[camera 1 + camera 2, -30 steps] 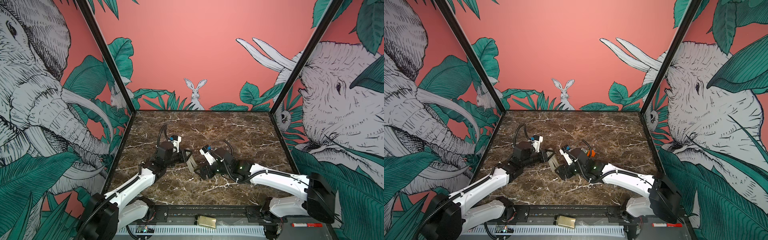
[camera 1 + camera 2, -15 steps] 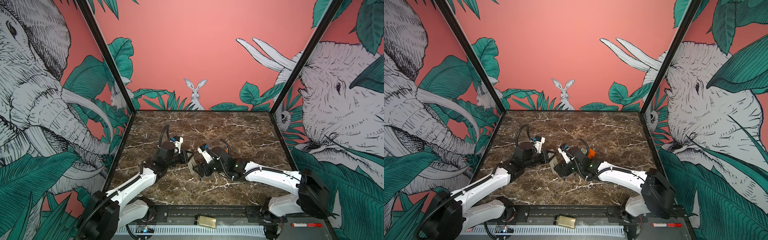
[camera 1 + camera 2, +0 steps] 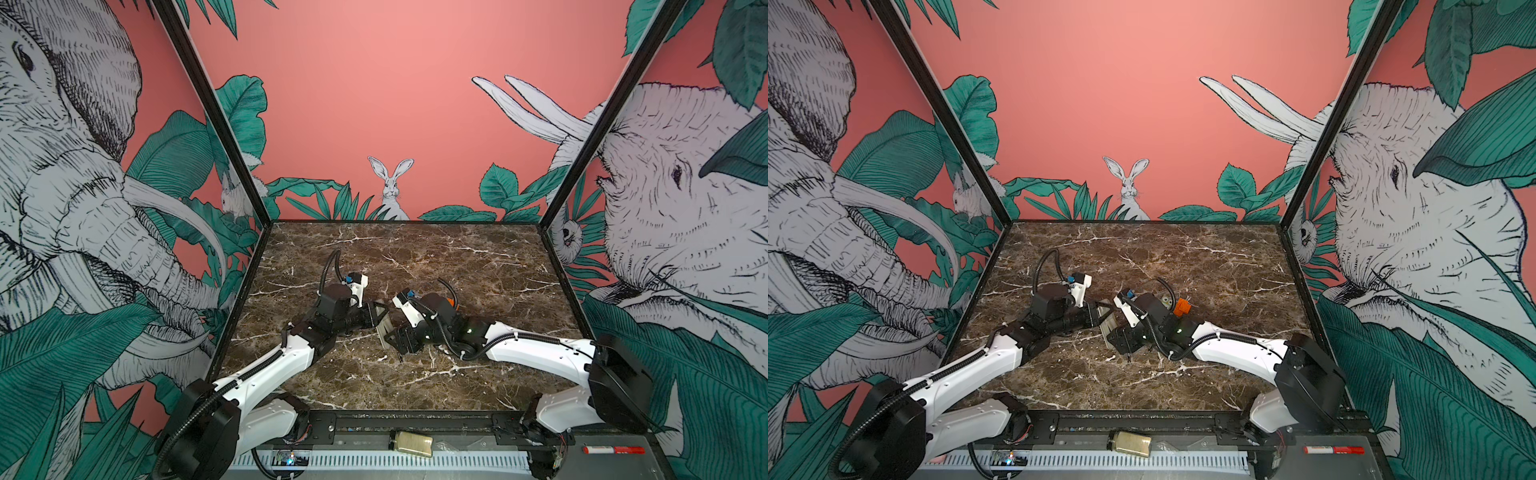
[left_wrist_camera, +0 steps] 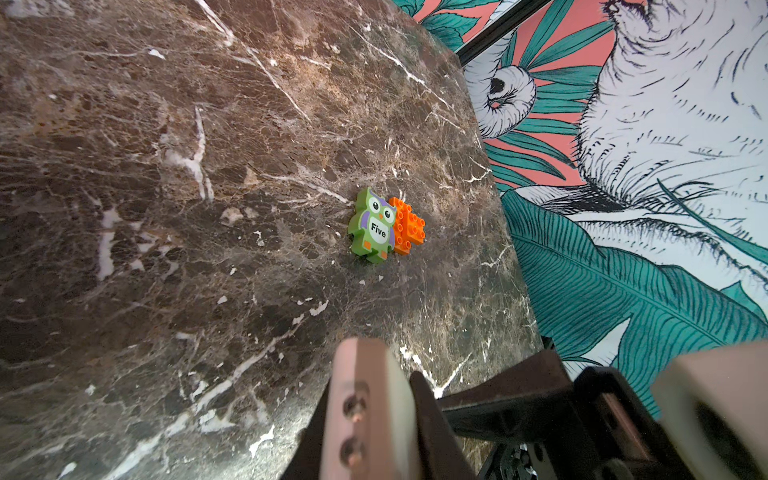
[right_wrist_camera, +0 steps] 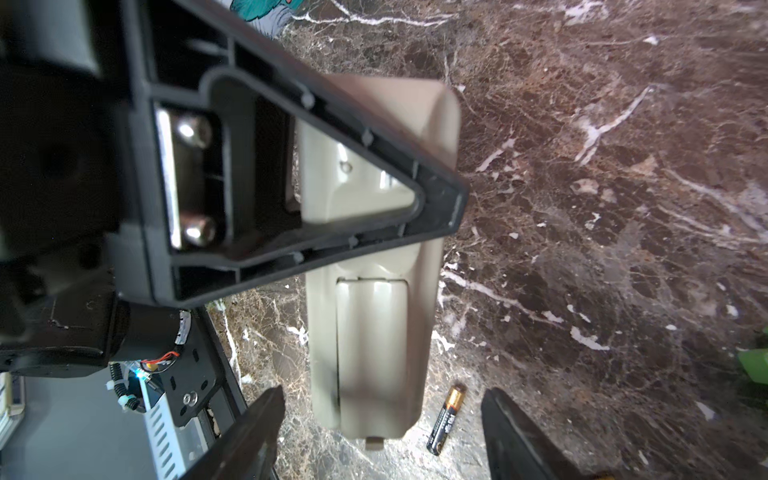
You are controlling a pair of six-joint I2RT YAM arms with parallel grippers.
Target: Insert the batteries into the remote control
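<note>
My left gripper [image 3: 379, 314] is shut on one end of the remote control [image 3: 384, 329], holding it just above the marble with its pale back up. In the left wrist view the remote's end [image 4: 357, 399] sits pinched between the fingers. The right wrist view shows the remote [image 5: 374, 332] lengthwise, with a ribbed rectangular panel and a small tab at its free end. My right gripper [image 5: 382, 401] is open and straddles that free end, with a gap on each side. One battery [image 5: 446, 419], black with a copper end, lies on the marble beside the remote, between my right fingers.
A green owl block marked "Five" [image 4: 372, 226] and an orange brick [image 4: 409, 226] lie together on the marble behind the right arm; the orange brick [image 3: 1182, 307] shows in a top view. A yellowish jar [image 3: 411, 444] and a red marker [image 3: 611, 450] rest on the front rail.
My right gripper has slid a little left toward the remote's free end and its jaws have narrowed somewhat. The left gripper keeps its hold on the remote in the same place.
</note>
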